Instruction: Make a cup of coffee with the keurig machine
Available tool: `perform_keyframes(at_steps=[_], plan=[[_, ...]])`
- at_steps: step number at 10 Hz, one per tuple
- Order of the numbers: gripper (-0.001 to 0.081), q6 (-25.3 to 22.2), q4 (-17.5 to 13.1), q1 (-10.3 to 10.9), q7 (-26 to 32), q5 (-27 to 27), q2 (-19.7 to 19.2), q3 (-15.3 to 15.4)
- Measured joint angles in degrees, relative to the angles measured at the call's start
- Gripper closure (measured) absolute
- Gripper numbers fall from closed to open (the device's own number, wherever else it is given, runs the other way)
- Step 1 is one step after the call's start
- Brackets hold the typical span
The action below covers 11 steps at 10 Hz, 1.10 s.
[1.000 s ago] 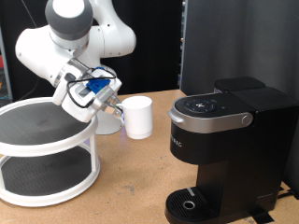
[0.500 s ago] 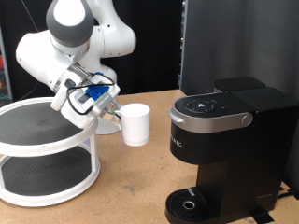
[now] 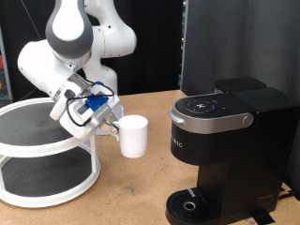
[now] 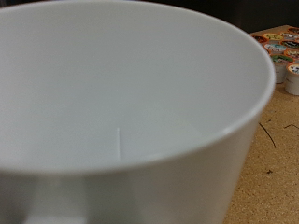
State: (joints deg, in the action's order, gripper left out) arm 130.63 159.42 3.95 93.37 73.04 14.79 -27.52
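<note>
The exterior view looks down at a slant across the wooden table (image 3: 141, 192) from its near edge, facing the arm's white base, with the keurig machine (image 3: 230, 150) close on the exterior view's right and a white two-tier stand (image 3: 42, 155) on its left. The wrist view sits almost against the cup (image 4: 131, 112), whose white wall and rim fill it. Both views share that cup (image 3: 132, 136) and the tabletop.

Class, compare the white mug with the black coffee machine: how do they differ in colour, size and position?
The small plain white cylindrical mug is pale; the large black Keurig coffee machine is dark with a silver-grey handle. The mug is far smaller than the machine. The mug is carried by the gripper above the table; the machine stands on it. Both are upright.
</note>
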Motion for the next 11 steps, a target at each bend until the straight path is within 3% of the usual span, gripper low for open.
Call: perform_keyframes(at_steps=[4,11], plan=[[0.0737,0.42,-0.57,0.16,2.42,2.41,-4.17,0.79],[0.0737,1.08,-3.81,1.33,4.97,10.57,-10.42,4.83]])
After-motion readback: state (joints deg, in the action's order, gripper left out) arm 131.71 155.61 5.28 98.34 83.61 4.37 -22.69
